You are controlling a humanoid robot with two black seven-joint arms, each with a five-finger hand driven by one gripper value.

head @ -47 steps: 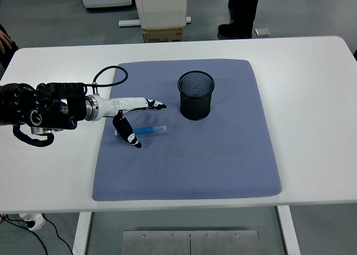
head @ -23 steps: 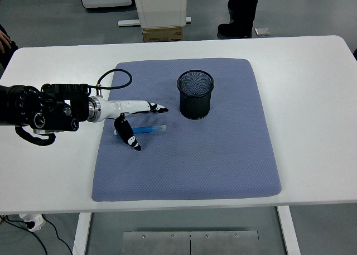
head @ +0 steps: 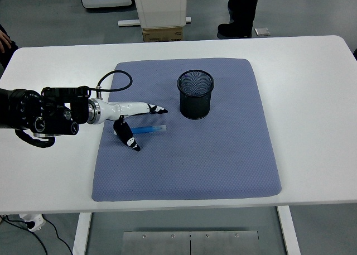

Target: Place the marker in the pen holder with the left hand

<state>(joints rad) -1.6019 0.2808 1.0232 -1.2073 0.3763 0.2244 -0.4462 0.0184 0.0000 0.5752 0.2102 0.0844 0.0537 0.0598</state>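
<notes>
A blue marker [head: 149, 130] lies flat on the blue-grey mat [head: 223, 154], pointing left to right. My left hand [head: 139, 124] hovers over its left end, fingers spread and holding nothing: the white fingers [head: 153, 108] reach past the marker on the far side, the thumb [head: 129, 141] hangs on the near side. The black mesh pen holder [head: 196, 94] stands upright on the mat to the right of the hand, and nothing shows inside it. My right arm is out of view.
The mat covers the middle of the white table [head: 312, 87]. A black cable [head: 114, 79] loops up from my left wrist. Beyond the table's far edge stand a person's legs [head: 241, 9], a cardboard box [head: 163, 34] and white furniture.
My left hand has drifted slightly down and toward the marker, its fingers lowering over the marker's left end. The marker and the pen holder have not moved.
</notes>
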